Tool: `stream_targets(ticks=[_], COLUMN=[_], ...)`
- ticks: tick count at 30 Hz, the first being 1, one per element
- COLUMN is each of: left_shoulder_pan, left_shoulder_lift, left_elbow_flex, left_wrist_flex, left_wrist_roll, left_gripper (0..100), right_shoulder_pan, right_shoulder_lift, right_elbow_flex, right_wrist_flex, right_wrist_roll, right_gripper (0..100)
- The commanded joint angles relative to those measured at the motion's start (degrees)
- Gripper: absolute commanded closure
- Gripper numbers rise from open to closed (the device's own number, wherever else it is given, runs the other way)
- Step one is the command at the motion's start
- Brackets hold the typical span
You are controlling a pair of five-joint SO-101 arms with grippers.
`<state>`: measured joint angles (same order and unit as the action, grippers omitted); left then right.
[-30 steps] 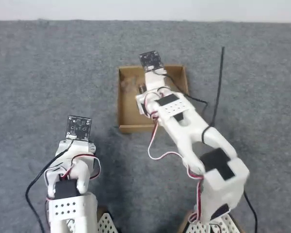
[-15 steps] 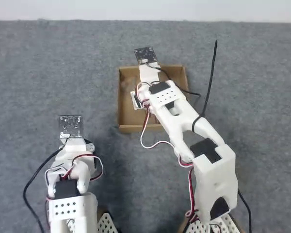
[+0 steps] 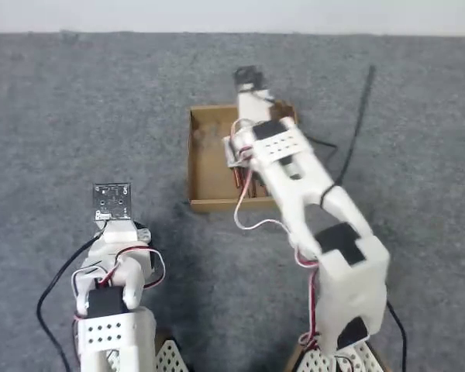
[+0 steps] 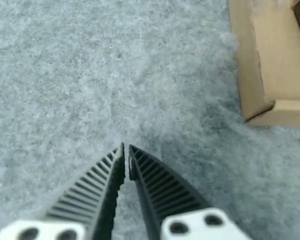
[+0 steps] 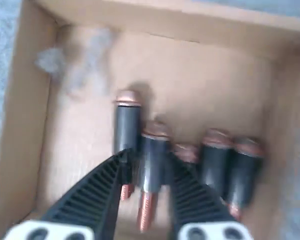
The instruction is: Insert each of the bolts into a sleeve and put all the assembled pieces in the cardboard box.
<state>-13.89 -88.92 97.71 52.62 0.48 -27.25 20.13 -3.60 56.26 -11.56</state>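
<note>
1. The carpet (image 3: 77, 101) is seen as mottled grey.
2. The cardboard box (image 5: 155, 25) is shown in plain brown.
3. The sleeves (image 5: 126, 125) are coloured dark grey, the bolts (image 5: 146, 212) copper.
4. The left gripper (image 4: 126, 150) and right gripper (image 5: 147, 164) are finished in ribbed black.
5. The arms (image 3: 310, 194) are moulded white, with black patches.

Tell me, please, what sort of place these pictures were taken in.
Probably a robotics lab or test bench: a white left arm and right arm stand side by side on a table covered in grey felt, and a cardboard box holds sleeved bolts.
</note>
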Motion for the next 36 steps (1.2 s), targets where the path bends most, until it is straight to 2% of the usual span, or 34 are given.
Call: stream_targets(ticks=[1,8,14,19,26,31,36], left_shoulder_pan=[0.3,3.4,3.5,3.5,3.4,3.3,3.2], left_shoulder_lift=[0.0,0.0,0.0,-0.1,-0.1,-0.1,-0.1], left_elbow_flex=[-1.6,-1.5,-1.5,-1.5,-1.5,-1.5,-1.5], left_wrist_flex=[0.2,0.2,0.2,0.2,0.2,0.2,0.3], left_wrist_roll=[-0.2,-5.3,-5.4,-5.4,-5.3,-5.3,-5.2], left_gripper=[99,99,99,99,99,99,99], right_shoulder_pan=[0.6,0.7,0.7,0.8,6.7,10.7,15.2], right_shoulder_lift=[-9.5,-23.7,-40.0,-50.7,-65.1,-74.9,-84.3], right_elbow_flex=[-0.7,11.5,27.7,36.0,45.3,54.0,62.1], right_wrist_flex=[5.2,7.9,2.9,2.9,2.9,2.5,2.9], right_wrist_roll=[-0.7,-0.6,-0.6,-0.4,-0.2,5.6,6.2], right_gripper=[97.0,99.2,99.2,99.2,99.2,99.2,99.2])
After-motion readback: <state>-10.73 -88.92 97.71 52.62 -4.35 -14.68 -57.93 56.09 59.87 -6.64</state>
